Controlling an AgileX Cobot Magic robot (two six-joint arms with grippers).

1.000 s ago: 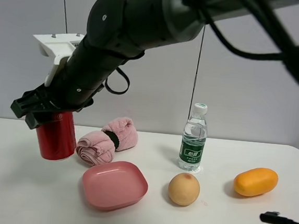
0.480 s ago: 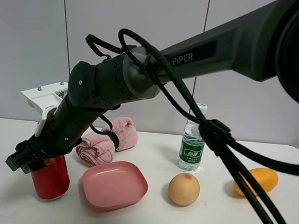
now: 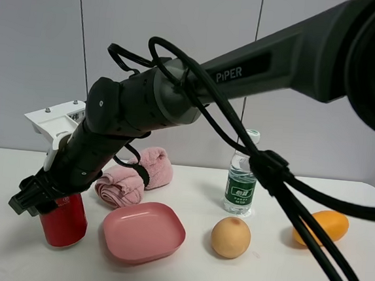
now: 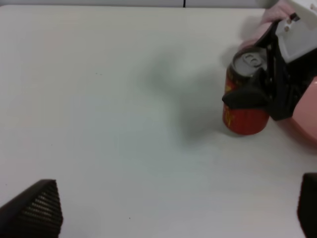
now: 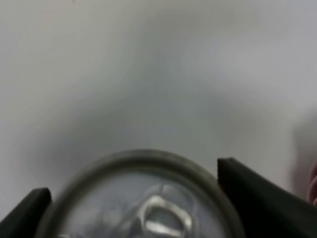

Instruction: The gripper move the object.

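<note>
The right gripper (image 3: 38, 198) reaches across to the left end of the table (image 3: 6, 256) and is clenched on the upper rim of the red can (image 3: 64, 220). A second ago the can hung tilted, clear of the surface. It now stands upright on the table, just left of the pink plate (image 3: 143, 231) and nearer than the rolled pink towel (image 3: 135, 175). Over the last half second it has barely shifted. The descent therefore appears complete.

From where I stand, the base seems fully seated, though the arm shades that side and contact cannot be confirmed. The right wrist view shows the silver lid between both black fingers, with no gap visible.

The transfer looks all but finished. What remains is to release and withdraw upward without tipping the can.

The left gripper (image 4: 168, 210) hangs spread wide, grasping nothing, well apart from the can.
</note>
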